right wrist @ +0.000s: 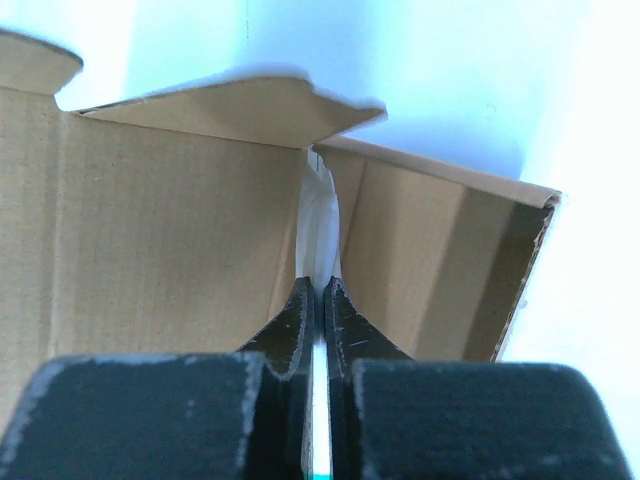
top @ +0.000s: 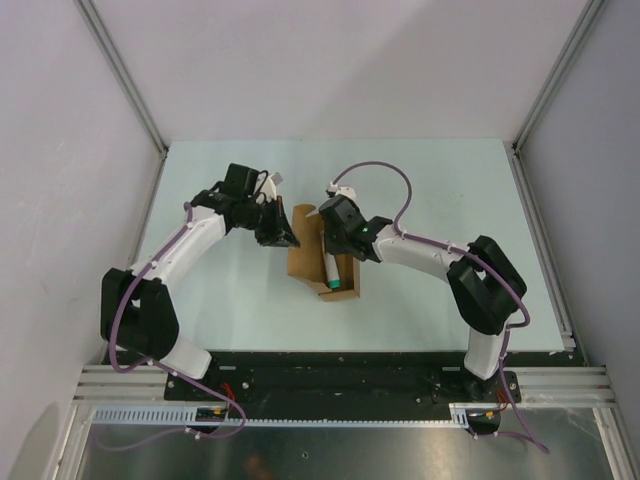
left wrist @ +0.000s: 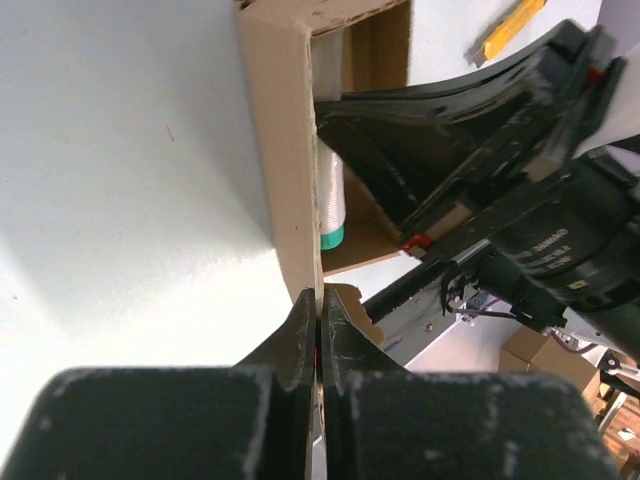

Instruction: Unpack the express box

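The express box (top: pixel 303 262), brown cardboard with its flap lid open, lies in the middle of the table between the two arms. My left gripper (top: pixel 283 236) is shut on the box's thin side panel (left wrist: pixel 285 150), whose edge runs down between the left gripper's (left wrist: pixel 319 300) jaws. A white tube with a green cap (top: pixel 331 270) lies inside the box. My right gripper (top: pixel 333 255) reaches into the box. In the right wrist view the right gripper (right wrist: pixel 321 290) is shut on the white tube (right wrist: pixel 320 225), with cardboard walls (right wrist: pixel 150 220) on both sides.
A yellow utility knife (left wrist: pixel 512 25) lies on the table beyond the box, seen only in the left wrist view. Grey walls and metal rails (top: pixel 540 240) border the pale table (top: pixel 450 190).
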